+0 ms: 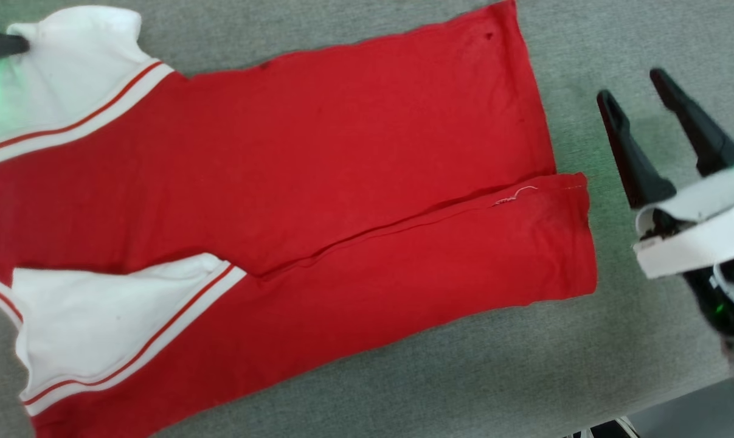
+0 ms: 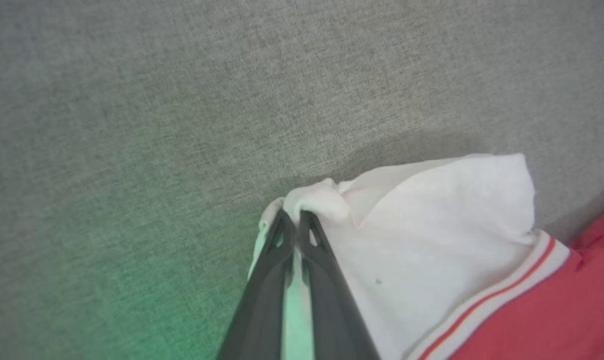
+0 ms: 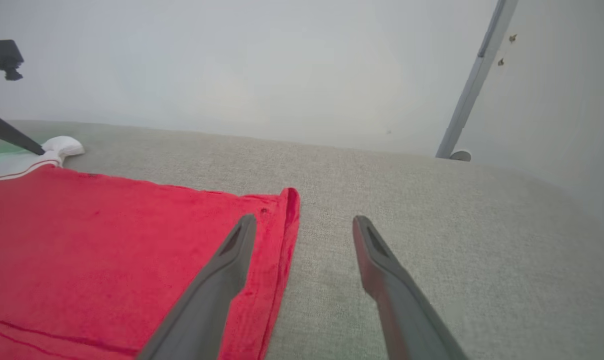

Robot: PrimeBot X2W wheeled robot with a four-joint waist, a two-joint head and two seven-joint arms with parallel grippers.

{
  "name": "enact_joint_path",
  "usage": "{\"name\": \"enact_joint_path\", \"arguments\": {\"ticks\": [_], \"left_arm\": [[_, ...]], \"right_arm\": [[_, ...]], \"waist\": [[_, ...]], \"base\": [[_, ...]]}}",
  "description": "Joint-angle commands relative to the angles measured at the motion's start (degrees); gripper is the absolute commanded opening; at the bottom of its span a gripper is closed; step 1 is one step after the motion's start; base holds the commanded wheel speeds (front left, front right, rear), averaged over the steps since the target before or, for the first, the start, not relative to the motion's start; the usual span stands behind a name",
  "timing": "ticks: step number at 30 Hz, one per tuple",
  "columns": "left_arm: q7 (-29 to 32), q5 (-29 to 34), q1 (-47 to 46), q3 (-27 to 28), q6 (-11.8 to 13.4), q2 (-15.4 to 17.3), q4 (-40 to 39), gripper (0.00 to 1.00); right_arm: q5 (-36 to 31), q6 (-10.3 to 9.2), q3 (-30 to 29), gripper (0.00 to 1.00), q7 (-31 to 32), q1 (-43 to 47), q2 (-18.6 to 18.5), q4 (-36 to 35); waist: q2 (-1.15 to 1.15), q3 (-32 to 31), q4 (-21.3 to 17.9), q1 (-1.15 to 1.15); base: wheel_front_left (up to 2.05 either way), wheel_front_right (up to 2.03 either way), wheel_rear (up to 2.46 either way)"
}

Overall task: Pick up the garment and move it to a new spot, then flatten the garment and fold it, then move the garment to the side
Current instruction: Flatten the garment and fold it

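The garment (image 1: 318,152), a red jersey with white sleeves and thin red-and-white bands, lies spread on the grey table (image 1: 616,340), its near long side folded over the middle. The number 23 is hidden. My left gripper (image 1: 21,44) is at the far left corner, shut on the bunched edge of the far white sleeve (image 2: 432,225); the left wrist view shows its fingertips (image 2: 281,222) pinching that cloth. My right gripper (image 1: 633,88) hovers open just off the garment's hem (image 3: 286,210), nothing between its fingers (image 3: 231,260).
Bare grey table cloth (image 3: 432,210) stretches right of the hem and beyond the sleeve (image 2: 181,100). The table's near edge (image 1: 664,395) runs at the lower right, with floor past it. A pale wall and a grey pole (image 3: 469,95) stand behind the table.
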Motion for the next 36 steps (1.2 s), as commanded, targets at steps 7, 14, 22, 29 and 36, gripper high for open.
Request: {"name": "enact_joint_path", "arguments": {"ticks": [7,14,22,29,36], "left_arm": [[-0.98,-0.38,2.76,-1.75,-2.04,-4.47,0.26,0.0],[-2.92,0.61,1.28,-2.29,-3.91,-7.32,-1.81,0.0],[-5.35,0.99,0.97,-2.64,-5.17,-9.61,-2.92,0.0],[-7.91,-0.07,1.72,-2.33,-5.72,-11.39,-2.62,0.0],[-16.23,-1.24,4.14,-1.42,-6.03,-12.94,-5.12,0.0]], "right_arm": [[2.42,-0.09,5.41,1.0,12.13,-11.53,-3.6,1.65],[9.39,-0.09,11.65,1.0,32.28,-25.83,-5.89,10.68],[13.69,-0.09,17.53,1.0,44.32,-34.63,-5.29,20.08],[14.59,-0.09,22.53,0.0,43.29,-35.34,-5.6,24.6],[16.08,-0.1,23.69,0.0,35.87,-32.98,-8.67,25.27]], "waist": [[0.0,0.48,1.91,0.0],[0.0,1.87,4.88,0.0],[0.0,2.86,7.36,0.0],[0.0,2.42,8.76,0.0],[0.0,-4.1,12.21,0.0]], "base": [[0.0,0.0,0.0],[0.0,0.0,0.0],[0.0,0.0,0.0],[0.0,0.0,0.0],[0.0,0.0,0.0]]}}
